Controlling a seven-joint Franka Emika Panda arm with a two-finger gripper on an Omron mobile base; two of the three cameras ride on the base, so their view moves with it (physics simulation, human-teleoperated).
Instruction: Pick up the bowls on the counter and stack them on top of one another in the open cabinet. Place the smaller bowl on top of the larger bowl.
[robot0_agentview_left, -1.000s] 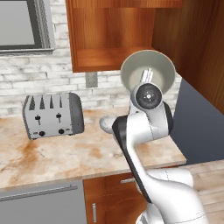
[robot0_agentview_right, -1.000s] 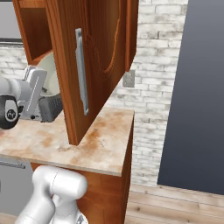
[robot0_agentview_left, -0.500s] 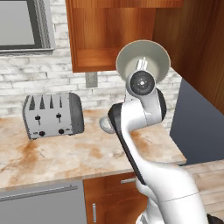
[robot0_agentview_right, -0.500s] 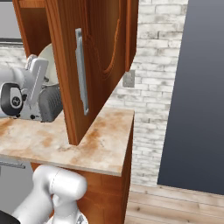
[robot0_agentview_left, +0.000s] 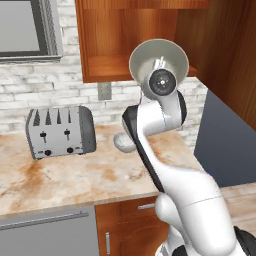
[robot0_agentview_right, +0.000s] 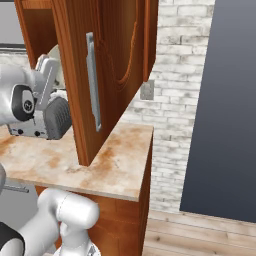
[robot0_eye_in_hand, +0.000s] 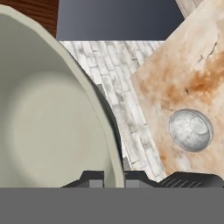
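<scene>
1. Where the arm (robot0_agentview_left: 165, 150) rises from the lower right of the left base view, it is seen bent upward, with its wrist raised to the upper centre of the frame, level with the shelf of the open cabinet (robot0_agentview_left: 125, 35). One arm is counted.
2. One open cabinet is seen at the top of the left base view; in the right base view its swung-out door (robot0_agentview_right: 107, 75) with a metal handle stands at the upper centre.
3. One counter (robot0_agentview_left: 75, 175) is seen across the lower left of the left base view, and at the right of the hand view.
4. One toaster (robot0_agentview_left: 60, 131) is set on the counter at the left of the left base view.
5. Two bowls are counted. The larger bowl (robot0_agentview_left: 159, 60) is held tilted on its side at the wrist, its pale inside turned toward the camera, in front of the cabinet shelf. In the hand view its inside (robot0_eye_in_hand: 48, 127) takes up the left half.
6. The smaller bowl (robot0_eye_in_hand: 191, 130) is seen upright on the counter at the right centre of the hand view; in the left base view it (robot0_agentview_left: 124, 142) is partly hidden behind the arm.
7. The gripper (robot0_eye_in_hand: 113, 177) is closed narrowly on the rim of the larger bowl, one finger on each side.
8. One wall outlet (robot0_agentview_left: 104, 91) is seen on the brick wall below the cabinet.
</scene>
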